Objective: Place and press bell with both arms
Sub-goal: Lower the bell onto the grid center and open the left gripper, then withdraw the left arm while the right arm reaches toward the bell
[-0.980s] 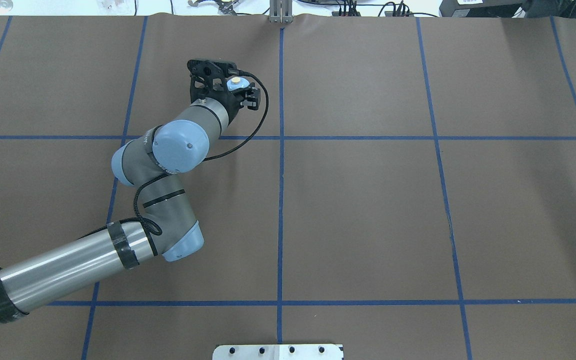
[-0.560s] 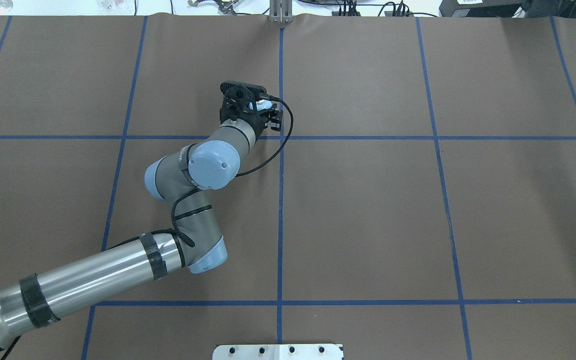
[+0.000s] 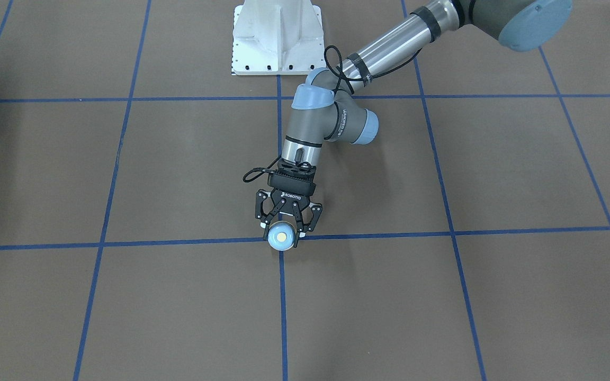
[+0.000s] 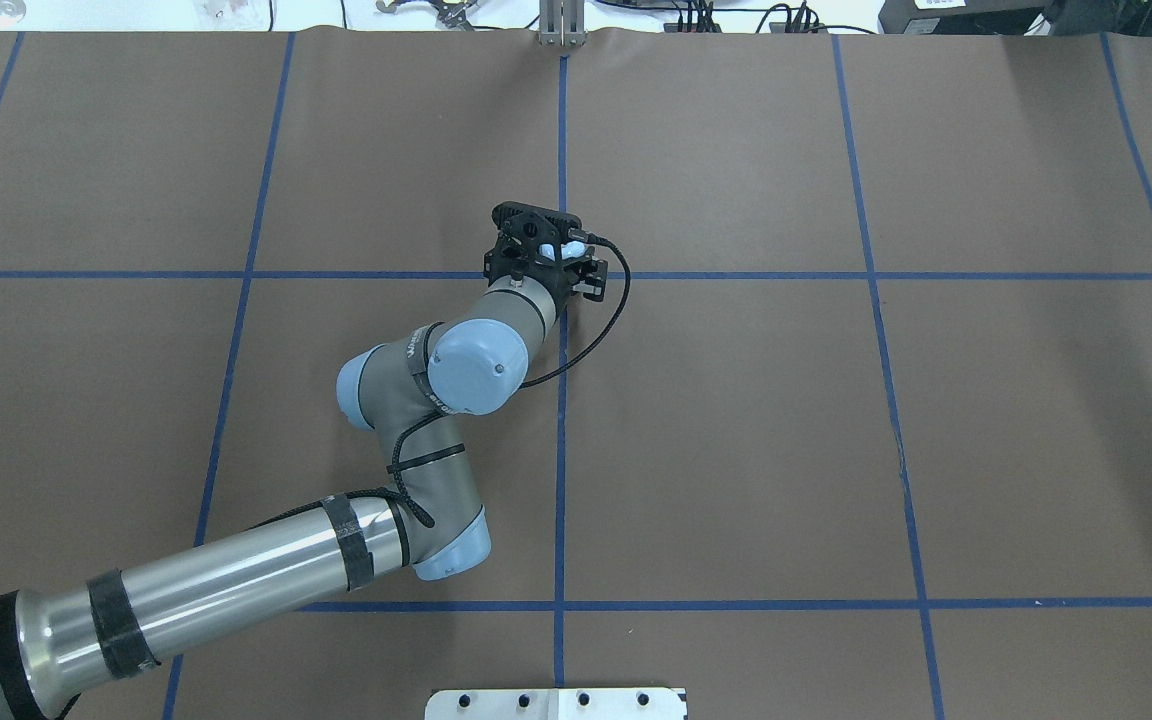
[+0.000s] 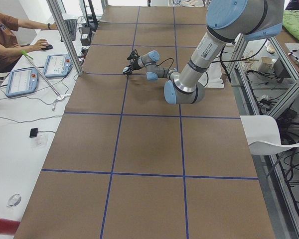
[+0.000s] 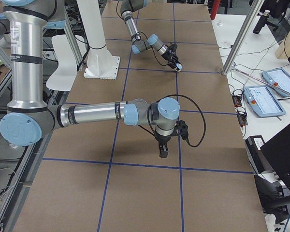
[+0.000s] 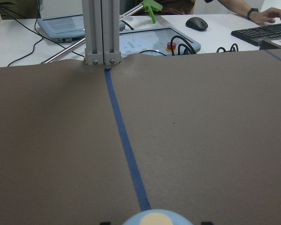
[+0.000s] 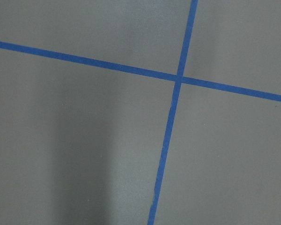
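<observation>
The light-blue bell (image 3: 280, 239) with its cream button is held in my left gripper (image 3: 281, 233), which is shut on its sides. It hangs at the crossing of two blue tape lines in the middle of the table; I cannot tell whether it touches the paper. In the overhead view the left gripper (image 4: 547, 252) mostly hides the bell (image 4: 543, 247). The bell's top shows at the bottom edge of the left wrist view (image 7: 158, 219). My right gripper (image 6: 163, 151) shows only in the exterior right view, pointing down above the table near another tape crossing; I cannot tell if it is open or shut.
Brown paper with a blue tape grid (image 4: 561, 450) covers the table. The white bolted pedestal (image 3: 276, 37) stands at the robot's side. An aluminium post (image 7: 101, 30) rises at the far edge, with tablets (image 7: 152, 40) and a keyboard (image 7: 262, 33) behind it.
My left arm has carried the bell to the right and nearer to the robot, from the far-left square to the centre tape crossing. The gripper has stayed shut on it.
</observation>
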